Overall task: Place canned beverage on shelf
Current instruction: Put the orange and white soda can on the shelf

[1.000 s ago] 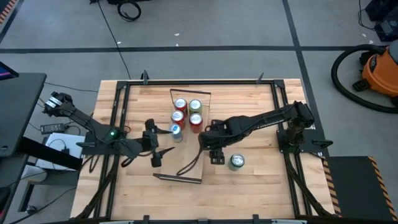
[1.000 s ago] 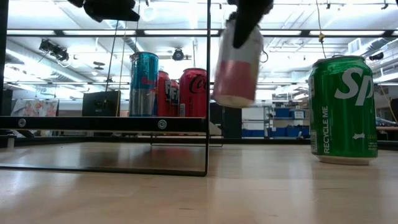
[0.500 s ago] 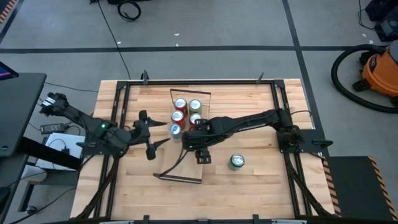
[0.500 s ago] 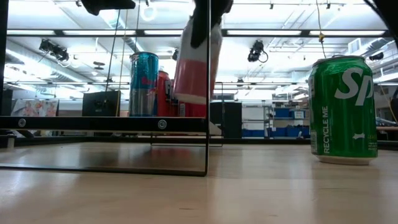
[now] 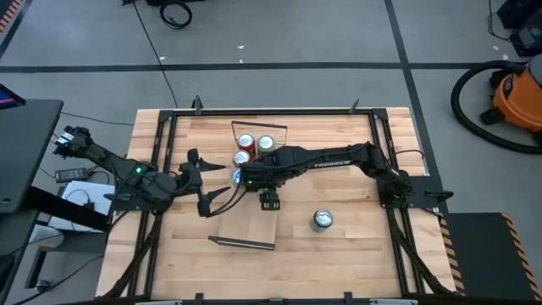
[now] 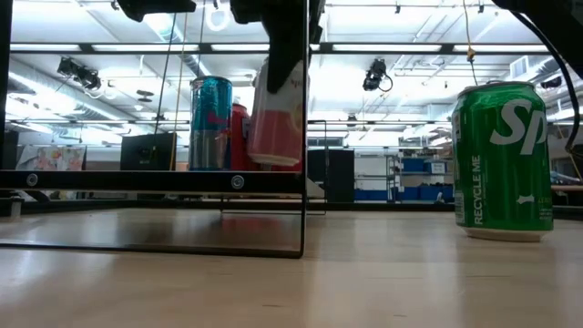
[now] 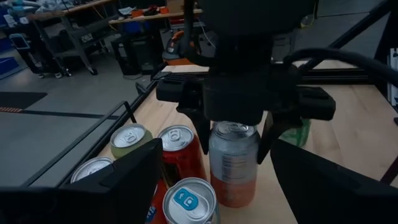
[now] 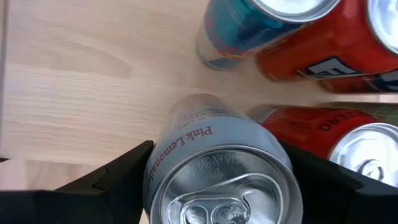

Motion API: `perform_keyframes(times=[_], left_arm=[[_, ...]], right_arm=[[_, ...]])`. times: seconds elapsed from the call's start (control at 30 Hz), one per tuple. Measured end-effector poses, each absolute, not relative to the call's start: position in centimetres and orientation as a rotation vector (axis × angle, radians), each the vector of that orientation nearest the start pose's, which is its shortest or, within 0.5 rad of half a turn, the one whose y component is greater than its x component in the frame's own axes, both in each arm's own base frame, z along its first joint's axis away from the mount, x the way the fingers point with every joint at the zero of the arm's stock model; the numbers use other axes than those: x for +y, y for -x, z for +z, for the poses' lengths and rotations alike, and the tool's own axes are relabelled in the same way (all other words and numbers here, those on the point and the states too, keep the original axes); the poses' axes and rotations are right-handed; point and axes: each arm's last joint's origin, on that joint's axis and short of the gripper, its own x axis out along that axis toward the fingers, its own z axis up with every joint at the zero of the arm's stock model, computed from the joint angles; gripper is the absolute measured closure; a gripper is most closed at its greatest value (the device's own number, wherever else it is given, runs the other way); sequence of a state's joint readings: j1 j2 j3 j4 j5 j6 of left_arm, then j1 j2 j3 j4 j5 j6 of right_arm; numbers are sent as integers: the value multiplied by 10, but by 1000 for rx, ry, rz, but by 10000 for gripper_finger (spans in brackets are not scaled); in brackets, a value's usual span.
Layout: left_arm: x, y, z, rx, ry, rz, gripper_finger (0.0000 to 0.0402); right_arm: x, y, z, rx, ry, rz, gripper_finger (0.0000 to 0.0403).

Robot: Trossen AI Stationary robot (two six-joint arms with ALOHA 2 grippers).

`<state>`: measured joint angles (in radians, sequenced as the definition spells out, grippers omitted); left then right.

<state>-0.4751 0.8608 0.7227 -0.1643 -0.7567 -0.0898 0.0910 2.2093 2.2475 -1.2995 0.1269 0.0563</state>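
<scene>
Glossy metal cans [image 8: 323,37], matt pale-wood shelf [image 8: 81,74].

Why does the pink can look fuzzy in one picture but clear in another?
Low view: the pink can looks soft and smeared behind the shelf's dark rod, while the green can is crisp. Right wrist view: its top and "Pink Lemonade" print are sharp, with glare on the lid.

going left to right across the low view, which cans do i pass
blue can on the shelf → pink lemonade can held in the right claw → green Sprite can standing on the table. The red cans overlap behind, so they are left out.
</scene>
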Motion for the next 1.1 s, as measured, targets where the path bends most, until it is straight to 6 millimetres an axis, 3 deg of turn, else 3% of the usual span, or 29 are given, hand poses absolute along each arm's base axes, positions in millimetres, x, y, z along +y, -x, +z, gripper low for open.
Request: perform_keyframes(times=[0.37, 0.77, 1.1], left_arm=[[-66, -172, 303, 236, -92, 289, 93], [-66, -172, 302, 239, -90, 290, 93], [-66, -172, 302, 241, -91, 290, 93]], right_arm=[[37, -458, 271, 1294, 107, -37, 77], [34, -459, 271, 1278, 122, -67, 40], [41, -449, 291, 1242, 223, -149, 31]])
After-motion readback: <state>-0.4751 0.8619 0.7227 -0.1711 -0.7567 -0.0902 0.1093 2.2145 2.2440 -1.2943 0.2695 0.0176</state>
